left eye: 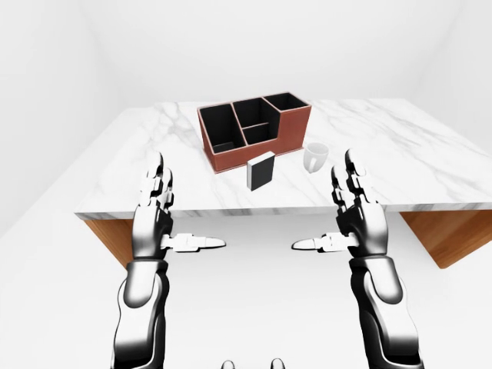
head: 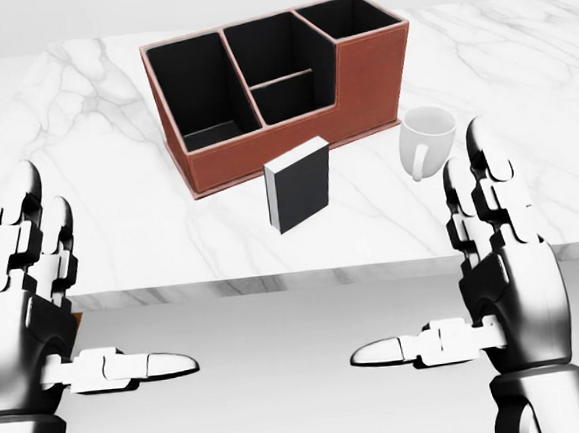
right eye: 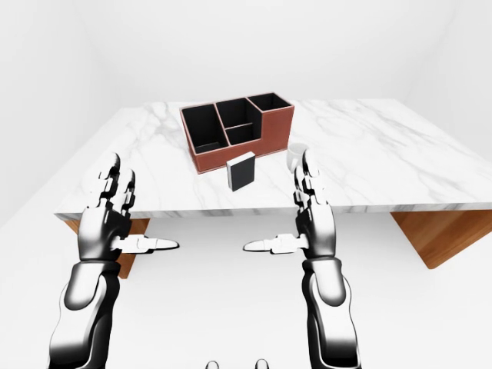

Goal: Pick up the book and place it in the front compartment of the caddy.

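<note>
Head view: book [head: 299, 185] stands upright just near of the caddy [head: 279, 87]; my left hand [head: 31, 307] and right hand [head: 499, 260] hover splayed, empty. A careless reach probably topples it.

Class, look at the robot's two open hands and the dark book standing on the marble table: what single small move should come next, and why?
Probably reach the right hand up over the table edge toward the upright dark book with white page edges. Both hands, the left hand too, hang open below the white marble table, holding nothing. The book stands free, just short of the brown leather caddy, with a white mug to its right.
</note>
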